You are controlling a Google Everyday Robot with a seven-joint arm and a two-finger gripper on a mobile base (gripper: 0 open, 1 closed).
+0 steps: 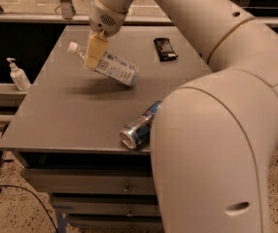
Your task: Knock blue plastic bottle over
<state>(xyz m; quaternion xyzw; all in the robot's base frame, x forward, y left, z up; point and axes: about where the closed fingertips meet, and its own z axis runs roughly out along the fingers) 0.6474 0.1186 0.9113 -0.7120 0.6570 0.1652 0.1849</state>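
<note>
The jaws hang from the wrist over the back-left part of the bench [56, 115], right at the neck end of the blue plastic bottle [115, 69]. They cross in front of the bottle just below its white cap [72, 47], but from this angle I cannot tell whether they are clamped on it or only pressed against it. The bottle is far from upright. It leans steeply, with the cap up and to the left and the base low and to the right, close to the bench top or just touching it, and its shadow falls on the surface beneath. So the tipping looks well under way but not finished, since the bottle is not yet lying flat on its side. What seems left is for it to settle fully onto the bench and for the jaws to come clear. A drink can [140, 127] lies on its side near the front edge, well apart from the bottle. A dark packet [165, 49] sits toward the back right.
</note>
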